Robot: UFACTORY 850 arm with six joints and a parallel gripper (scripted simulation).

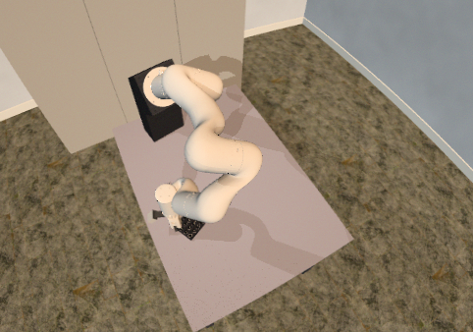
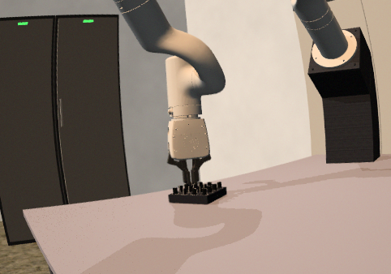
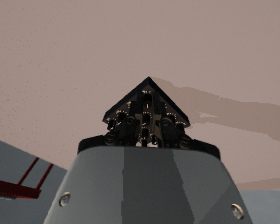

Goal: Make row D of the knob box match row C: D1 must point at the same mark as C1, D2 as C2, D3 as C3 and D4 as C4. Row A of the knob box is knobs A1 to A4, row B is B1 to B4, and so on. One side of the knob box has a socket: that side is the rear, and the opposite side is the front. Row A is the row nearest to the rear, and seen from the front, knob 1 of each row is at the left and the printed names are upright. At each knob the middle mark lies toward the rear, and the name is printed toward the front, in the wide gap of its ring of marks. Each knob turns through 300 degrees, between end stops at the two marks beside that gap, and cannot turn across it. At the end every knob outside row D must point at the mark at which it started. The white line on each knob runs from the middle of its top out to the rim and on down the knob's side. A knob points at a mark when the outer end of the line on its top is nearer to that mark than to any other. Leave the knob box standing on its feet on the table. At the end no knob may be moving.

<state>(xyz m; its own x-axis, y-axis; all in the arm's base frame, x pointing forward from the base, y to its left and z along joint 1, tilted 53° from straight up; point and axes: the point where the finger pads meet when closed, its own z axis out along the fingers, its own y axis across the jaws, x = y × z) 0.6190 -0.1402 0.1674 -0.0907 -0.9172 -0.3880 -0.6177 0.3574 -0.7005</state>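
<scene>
The black knob box [image 2: 197,193] stands on its feet on the pinkish table top, near the table's left edge. It also shows in the overhead view [image 1: 192,229], partly hidden under my arm. My gripper [image 2: 191,179] points straight down over the left part of the box, with its fingers closed narrowly around one knob. In the wrist view the fingers reach into the knob box [image 3: 146,112], which appears corner-on. The knobs are small and dark, so I cannot read which knob is held or where any white line points.
The arm's black pedestal [image 2: 345,102] stands at the far end of the table. Dark cabinets [image 2: 61,118] stand behind the table's left side. The table's edge lies a short way to the left of the box.
</scene>
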